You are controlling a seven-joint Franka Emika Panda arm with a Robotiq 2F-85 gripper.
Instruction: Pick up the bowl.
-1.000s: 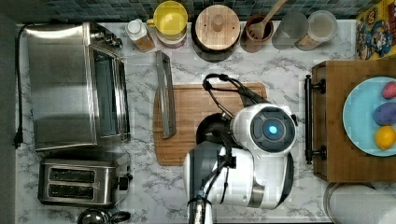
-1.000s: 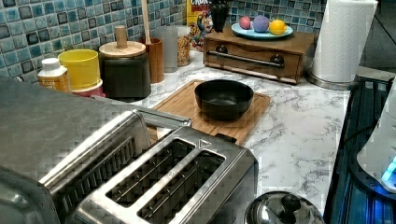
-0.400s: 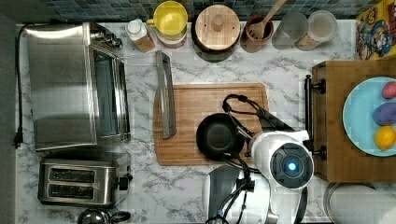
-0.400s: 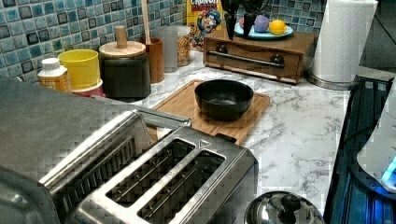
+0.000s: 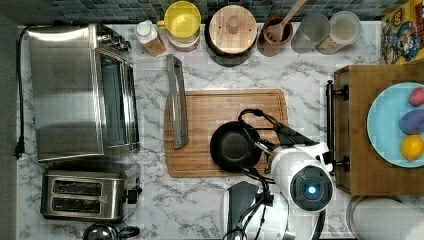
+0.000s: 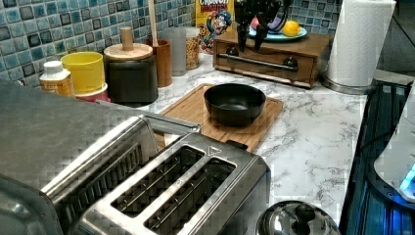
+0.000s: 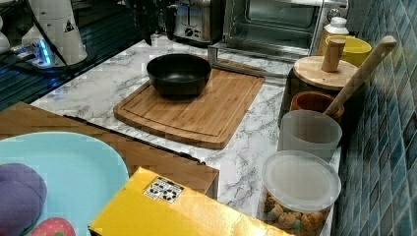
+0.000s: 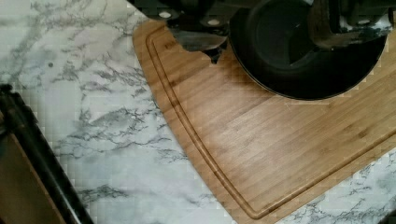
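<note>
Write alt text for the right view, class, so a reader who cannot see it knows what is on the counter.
A black bowl sits empty on a wooden cutting board on a marble counter. At the right view's right, by a blue tiled wall, stand a wooden-lidded canister, a small brown bowl with a wooden spoon and two lidded plastic containers.

We see the bowl [image 5: 234,146] [image 6: 234,102] [image 7: 179,73] [image 8: 299,56], round, plain black and matte inside. It sits upright and empty on the wooden cutting board [image 5: 210,112] [image 6: 254,128] [image 7: 196,115] [image 8: 261,140], toward the top view's lower right corner
</note>
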